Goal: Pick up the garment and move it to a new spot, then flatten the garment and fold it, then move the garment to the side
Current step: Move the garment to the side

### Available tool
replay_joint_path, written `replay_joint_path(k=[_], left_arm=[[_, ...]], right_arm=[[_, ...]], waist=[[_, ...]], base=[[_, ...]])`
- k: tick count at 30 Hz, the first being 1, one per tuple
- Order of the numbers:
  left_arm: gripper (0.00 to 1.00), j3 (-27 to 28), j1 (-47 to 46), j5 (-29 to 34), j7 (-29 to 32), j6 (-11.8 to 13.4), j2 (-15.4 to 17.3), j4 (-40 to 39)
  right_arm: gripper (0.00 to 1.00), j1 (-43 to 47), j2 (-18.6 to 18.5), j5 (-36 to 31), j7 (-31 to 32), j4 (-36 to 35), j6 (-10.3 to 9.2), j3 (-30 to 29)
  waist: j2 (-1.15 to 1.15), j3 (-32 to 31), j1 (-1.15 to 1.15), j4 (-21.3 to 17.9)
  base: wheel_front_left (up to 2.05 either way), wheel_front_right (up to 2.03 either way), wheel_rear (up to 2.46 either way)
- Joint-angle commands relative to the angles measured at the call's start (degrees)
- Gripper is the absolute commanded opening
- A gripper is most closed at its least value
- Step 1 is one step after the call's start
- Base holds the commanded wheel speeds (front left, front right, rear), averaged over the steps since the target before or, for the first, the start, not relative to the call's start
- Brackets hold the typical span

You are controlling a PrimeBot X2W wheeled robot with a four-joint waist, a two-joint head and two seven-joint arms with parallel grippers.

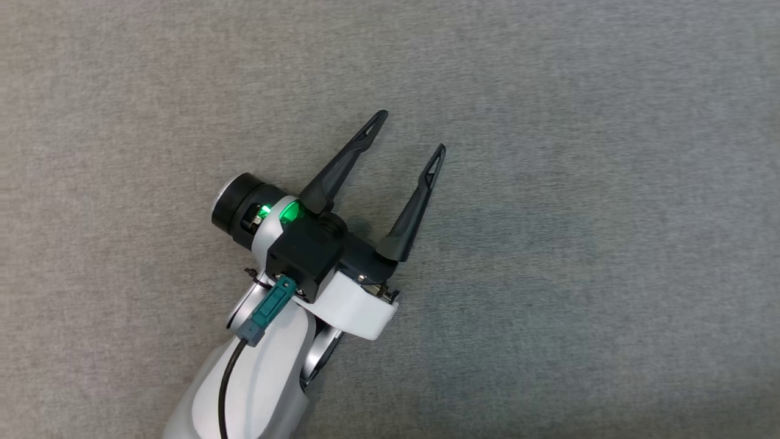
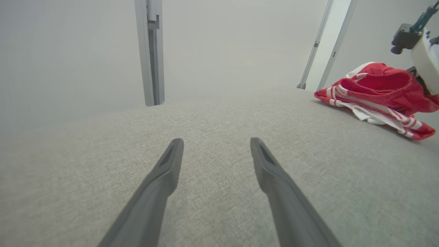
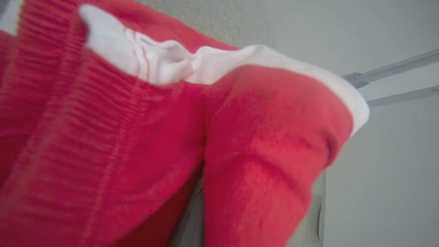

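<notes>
Left gripper hangs with its two dark fingers spread wide and nothing between them, low over the grey cloth surface. Its forearm comes in from the lower left of the head view, and the fingers point up and to the right, almost flat along the surface. The right gripper is closed. The red and white garment lies bunched well to the right of the left fingers, and one part of it rises toward the right arm's wrist. In the right wrist view the garment hangs just before the camera and hides the fingers, so I judge that they pinch it. The step in hand seems to be the first one, picking up the garment to carry it to a new spot. The next move calls for the right arm to lift the fabric free of the surface and set it down, and for the empty gripper to come across and help with flattening.
</notes>
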Motion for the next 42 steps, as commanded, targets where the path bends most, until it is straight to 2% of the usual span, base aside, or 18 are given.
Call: replay_joint_path(k=[1, 3, 4, 5, 6, 10, 22, 24, 28, 36, 39, 42], left_arm=[[1.00, -0.1, -0.4, -0.5, 0.1, 0.6, 0.6, 0.5], [1.00, -0.3, -0.1, -1.0, 0.1, 0.8, 0.6, 0.2], [1.00, -0.3, 0.1, -1.2, 0.1, 1.0, 0.6, 0.1], [1.00, -0.3, 0.4, -1.3, 0.1, 1.2, 0.6, 0.0], [1.00, -0.2, 0.5, -1.4, 0.1, 1.2, 0.6, -0.1], [1.00, 0.1, 0.9, -1.6, 0.1, 1.3, 0.5, 0.0], [1.00, 1.1, 2.4, -1.0, 0.1, 1.5, 0.4, 0.4], [1.00, 1.4, 3.0, -0.9, 0.1, 1.6, 0.4, 0.4], [1.00, 2.4, 4.5, -0.7, 0.1, 2.0, 0.5, 0.3], [1.00, 6.4, 9.3, 0.5, 0.1, 3.0, 0.4, -0.7], [1.00, 8.2, 11.4, 0.9, 0.1, 3.4, 0.4, -1.2], [1.00, 10.2, 13.8, 0.2, 0.1, 4.1, 0.4, -1.5]], right_arm=[[0.00, 0.0, -0.5, -1.1, -0.5, 0.6, -0.01, 0.6], [0.00, 0.3, -0.6, -1.9, 0.1, 1.5, -0.01, 1.6], [0.44, 0.3, -0.6, -2.5, 0.6, 1.8, -0.01, 2.2], [0.96, 0.2, -0.7, -3.2, 1.0, 2.2, -0.01, 2.7], [1.00, -0.3, -0.9, -4.1, 1.2, 2.7, -0.01, 3.0], [1.00, -1.9, -0.5, -7.3, 1.9, 4.6, -0.01, 3.7], [1.00, -8.5, 2.3, -16.9, 2.1, 10.4, -0.02, 0.6], [1.00, -9.3, 3.0, -20.5, 2.6, 10.9, -0.01, 1.0], [1.00, -11.0, 7.3, -21.7, -0.9, 11.2, -0.01, -1.1], [1.00, -10.8, 17.7, -18.9, -8.3, 9.3, -0.01, -2.1], [1.00, -8.8, 24.1, -12.2, -12.0, 8.2, -0.01, -5.6], [1.00, -6.6, 26.8, -9.8, -15.7, 6.1, -0.02, -7.5]], waist=[[0.00, 0.9, 0.00, 1.5], [0.00, 0.8, 0.00, 1.9], [0.00, 0.6, 0.00, 2.0], [0.00, 0.5, 0.00, 2.0], [0.00, 0.4, 0.00, 2.0], [0.00, -0.5, 0.00, 1.7], [0.00, -4.9, 0.00, 0.7], [0.00, -6.1, 0.00, 0.5], [0.00, -8.9, 0.00, 0.4], [0.00, -16.2, 0.00, -0.3], [0.00, -19.3, 0.00, -0.2], [0.00, -22.1, 0.00, 0.0]], base=[[0.00, 0.00, 0.00], [0.00, 0.00, 0.00], [0.00, 0.00, 0.00], [0.00, 0.00, 0.00], [0.00, 0.00, 0.00], [0.00, 0.00, 0.00], [0.00, 0.00, 0.00], [0.00, 0.00, 0.00], [0.00, 0.00, 0.00], [0.00, 0.00, 0.00], [0.00, 0.00, 0.00], [0.00, 0.00, 0.00]])
